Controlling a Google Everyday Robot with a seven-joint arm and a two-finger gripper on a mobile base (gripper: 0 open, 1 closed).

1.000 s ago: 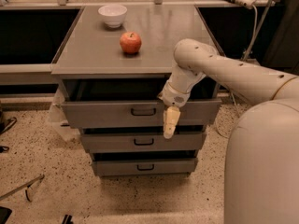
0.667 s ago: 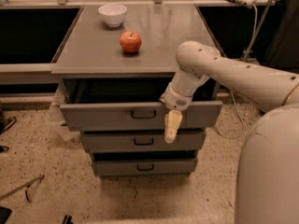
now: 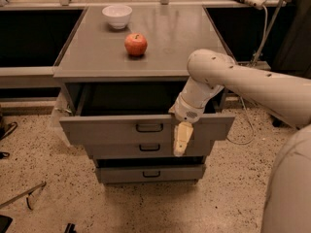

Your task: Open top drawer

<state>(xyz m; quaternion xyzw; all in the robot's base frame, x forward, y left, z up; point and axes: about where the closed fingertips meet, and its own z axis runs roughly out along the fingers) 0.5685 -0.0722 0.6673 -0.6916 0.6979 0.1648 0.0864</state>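
The top drawer (image 3: 112, 128) is the widest of three grey metal drawers under a grey cabinet top. It stands pulled well out, with a dark hollow behind its flat front and a small black loop handle (image 3: 149, 127) at mid front. My gripper (image 3: 181, 141) hangs from the cream arm (image 3: 243, 84) that reaches in from the right. It points down in front of the drawer front, just right of the handle and apart from it.
Two narrower drawers sit below, the middle one (image 3: 146, 148) and the bottom one (image 3: 150, 173). A red apple (image 3: 136, 44) and a white bowl (image 3: 117, 16) rest on the cabinet top (image 3: 184, 38). Cables (image 3: 257, 38) hang at the right. Speckled floor lies in front.
The top drawer has slid further out toward the camera. My gripper has come forward with it, staying right of the handle.
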